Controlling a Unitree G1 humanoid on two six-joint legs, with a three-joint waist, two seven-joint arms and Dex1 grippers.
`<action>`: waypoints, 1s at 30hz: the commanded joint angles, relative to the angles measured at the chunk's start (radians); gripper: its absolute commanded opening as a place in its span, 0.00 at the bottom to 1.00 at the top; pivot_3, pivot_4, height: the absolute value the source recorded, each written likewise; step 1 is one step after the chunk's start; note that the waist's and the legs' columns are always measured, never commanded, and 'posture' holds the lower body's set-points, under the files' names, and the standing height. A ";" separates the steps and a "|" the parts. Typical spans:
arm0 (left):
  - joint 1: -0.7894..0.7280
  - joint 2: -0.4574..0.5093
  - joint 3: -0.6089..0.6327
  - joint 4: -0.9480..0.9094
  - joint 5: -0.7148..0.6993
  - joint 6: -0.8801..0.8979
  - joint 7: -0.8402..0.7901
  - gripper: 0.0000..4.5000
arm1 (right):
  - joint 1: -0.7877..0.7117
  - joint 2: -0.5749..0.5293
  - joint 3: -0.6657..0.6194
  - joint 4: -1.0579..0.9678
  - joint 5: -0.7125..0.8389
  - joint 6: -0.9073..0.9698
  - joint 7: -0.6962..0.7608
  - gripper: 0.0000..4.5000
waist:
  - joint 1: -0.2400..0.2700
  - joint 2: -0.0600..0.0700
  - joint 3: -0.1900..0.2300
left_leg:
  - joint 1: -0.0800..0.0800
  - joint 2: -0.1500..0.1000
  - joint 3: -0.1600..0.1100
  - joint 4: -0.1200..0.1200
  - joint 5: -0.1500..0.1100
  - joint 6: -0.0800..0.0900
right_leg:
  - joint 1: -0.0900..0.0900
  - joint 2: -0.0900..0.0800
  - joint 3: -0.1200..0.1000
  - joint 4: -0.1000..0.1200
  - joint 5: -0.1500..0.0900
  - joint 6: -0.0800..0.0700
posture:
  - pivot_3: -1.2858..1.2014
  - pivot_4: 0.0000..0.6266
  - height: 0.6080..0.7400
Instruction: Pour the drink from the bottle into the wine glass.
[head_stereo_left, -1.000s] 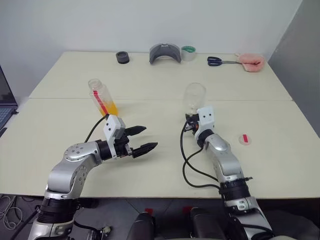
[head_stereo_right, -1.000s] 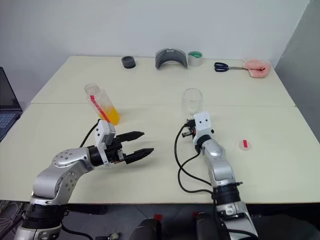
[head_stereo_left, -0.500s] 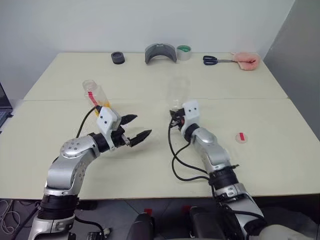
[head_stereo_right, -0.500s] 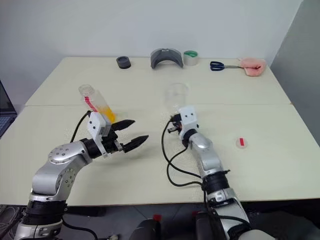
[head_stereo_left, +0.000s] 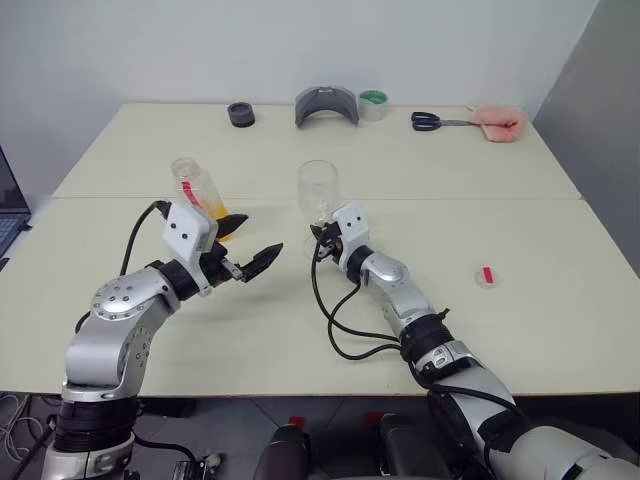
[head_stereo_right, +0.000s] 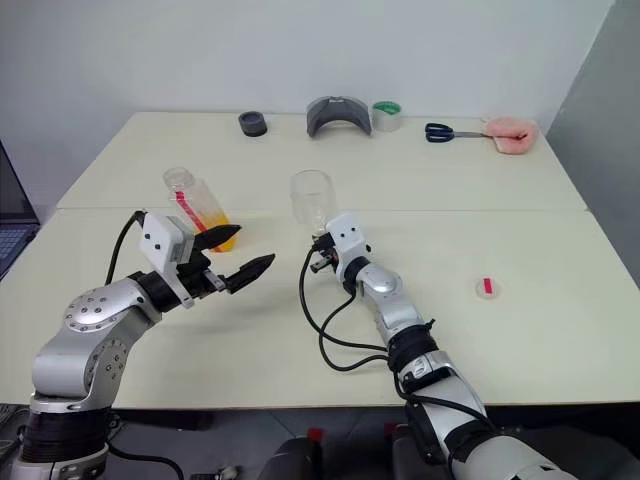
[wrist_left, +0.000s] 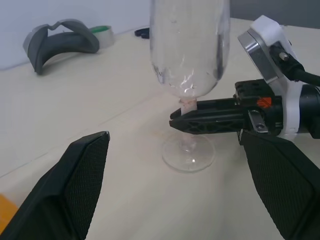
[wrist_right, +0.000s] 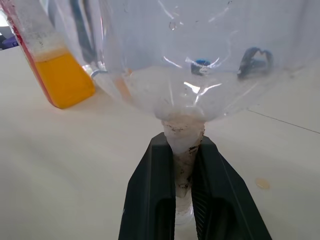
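The bottle stands leaning on the table's left half, its mouth uncapped, with the orange drink in its lower part. My left gripper is open and empty just to the right of the bottle's base, its upper finger close to the base. The clear, empty wine glass stands upright near the table's middle. My right gripper is shut on its thin stem. In the left wrist view the glass's foot is down at the tabletop between my open fingers.
Along the far edge lie a black round piece, a grey curved object, a green tape roll, scissors and a pink cloth. A small round disc with a red mark lies right. A laptop edge shows far left.
My right gripper has carried the wine glass to the left, closer to the bottle. My left gripper has risen and drawn back left to the bottle's base, still open.
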 joint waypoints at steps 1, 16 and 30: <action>-0.018 0.015 0.033 -0.041 -0.029 0.009 0.003 1.00 | -0.027 0.002 -0.002 0.020 -0.003 -0.022 0.004 0.03 | 0.000 0.000 0.000 | 0.000 0.000 0.000 0.000 0.000 0.000 | 0.000 0.000 0.000 0.000 0.000 0.000 | 0.52 0.24 1.00; -0.074 0.029 0.017 -0.056 -0.050 0.015 -0.002 1.00 | -0.037 0.008 -0.023 0.031 0.018 -0.026 0.012 0.75 | 0.000 0.000 0.000 | 0.000 0.000 0.000 0.000 0.000 0.000 | 0.000 0.000 0.000 0.000 0.000 0.000 | 0.52 0.24 1.00; -0.092 0.010 0.014 -0.100 -0.059 0.040 0.025 1.00 | 0.016 -0.024 -0.027 -0.064 0.030 0.024 0.020 1.00 | 0.000 0.000 0.000 | 0.000 0.000 0.000 0.000 0.000 0.000 | 0.000 0.000 0.000 0.000 0.000 0.000 | 0.52 0.24 1.00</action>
